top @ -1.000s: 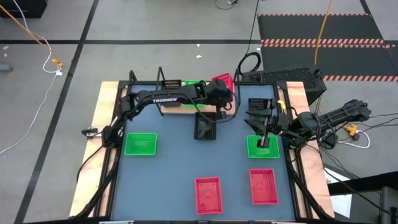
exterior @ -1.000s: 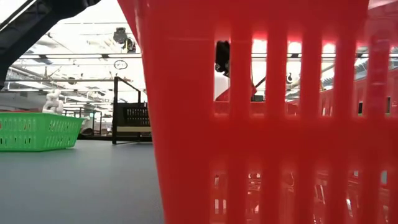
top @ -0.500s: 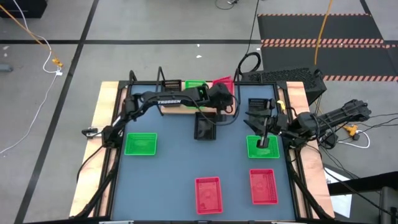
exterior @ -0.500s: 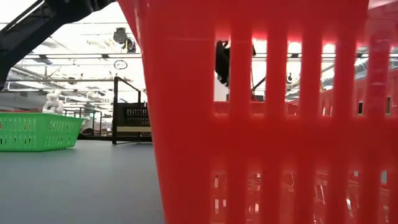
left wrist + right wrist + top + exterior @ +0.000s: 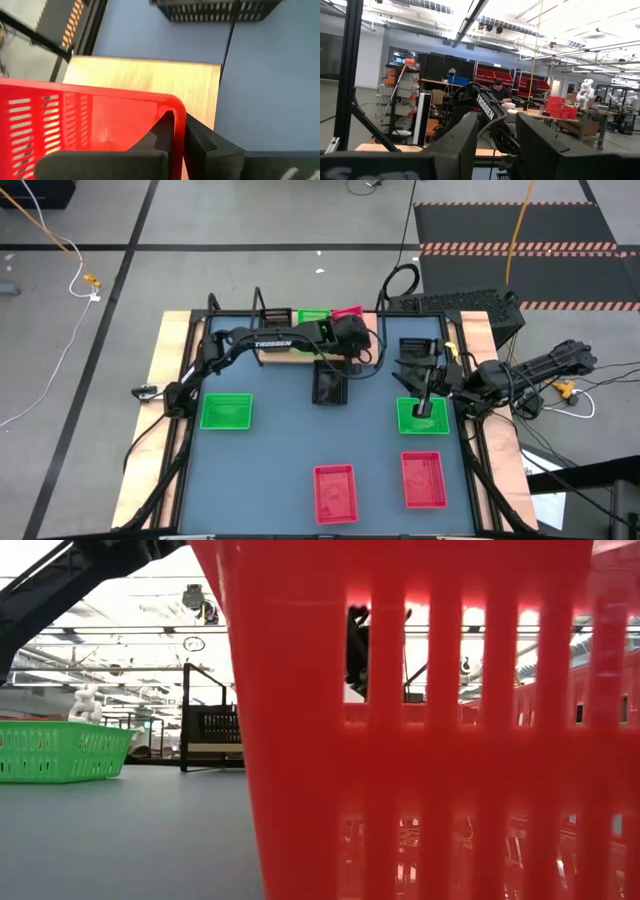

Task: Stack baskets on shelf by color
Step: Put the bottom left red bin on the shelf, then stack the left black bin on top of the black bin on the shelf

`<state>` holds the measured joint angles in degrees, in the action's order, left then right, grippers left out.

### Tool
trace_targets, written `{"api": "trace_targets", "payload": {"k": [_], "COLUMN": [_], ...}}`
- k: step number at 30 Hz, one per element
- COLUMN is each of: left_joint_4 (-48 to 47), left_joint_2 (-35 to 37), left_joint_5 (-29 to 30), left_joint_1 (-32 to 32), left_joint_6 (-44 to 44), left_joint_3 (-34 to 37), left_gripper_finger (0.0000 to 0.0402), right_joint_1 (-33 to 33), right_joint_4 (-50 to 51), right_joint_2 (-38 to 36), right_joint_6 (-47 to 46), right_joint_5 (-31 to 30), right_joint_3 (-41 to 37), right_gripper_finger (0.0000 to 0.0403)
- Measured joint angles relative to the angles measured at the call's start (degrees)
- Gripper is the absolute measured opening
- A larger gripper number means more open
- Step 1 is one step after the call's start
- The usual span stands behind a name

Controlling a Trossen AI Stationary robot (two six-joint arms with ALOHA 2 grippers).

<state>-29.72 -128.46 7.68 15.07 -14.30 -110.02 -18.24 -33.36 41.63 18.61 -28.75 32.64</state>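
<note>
Your left arm stretches toward twelve o'clock, its left gripper (image 5: 175, 137) clamped on a red basket's (image 5: 90, 125) rim above the wooden shelf (image 5: 285, 350). At three o'clock, your right gripper (image 5: 424, 402) points roughly level, high above a green basket (image 5: 422, 418), fingers (image 5: 457, 142) apart, holding nothing.

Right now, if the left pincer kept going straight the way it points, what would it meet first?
The left pincer, shut on the red basket's rim, points across the light wooden shelf. Beyond it lies bare tabletop, then a black basket. Probably the shelf board comes first, though depth is unclear.
</note>
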Motion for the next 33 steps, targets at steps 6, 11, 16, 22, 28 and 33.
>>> {"api": "trace_targets", "payload": {"k": [6, 11, 16, 22, 28, 33], "left_joint_4": [-0.9, -0.2, -0.2, 0.1, 1.4, 0.7], "left_joint_2": [0.0, 0.0, 0.0, 0.0, 0.2, 3.8], "left_joint_5": [0.3, 0.4, 0.4, 0.5, 0.5, 0.5], "left_joint_1": [-0.7, -1.0, -1.1, -1.1, -1.8, -4.3], "left_joint_6": [-0.2, -0.8, -1.8, -2.0, -2.1, -3.5], "left_joint_3": [0.0, 0.0, 0.0, 0.0, 0.0, 0.1], "left_gripper_finger": [0.0007, 0.0017, 0.0061, 0.0095, 0.0113, 0.0124], "right_joint_1": [0.0, 0.0, 0.0, 0.0, 0.0, 0.2], "right_joint_4": [-0.2, -0.4, -0.5, 0.2, 0.3, 1.7], "right_joint_2": [0.0, 0.0, 0.0, 0.0, 0.0, 0.0], "right_joint_6": [0.7, 0.7, 0.7, 2.6, 3.7, 6.3], "right_joint_5": [0.0, 0.0, 0.0, -0.6, -6.8, -13.4], "right_joint_3": [0.0, 0.0, 0.0, 0.0, 0.0, 0.0], "right_gripper_finger": [0.0130, 0.0130, 0.0130, 0.0130, 0.0130, 0.0130]}}
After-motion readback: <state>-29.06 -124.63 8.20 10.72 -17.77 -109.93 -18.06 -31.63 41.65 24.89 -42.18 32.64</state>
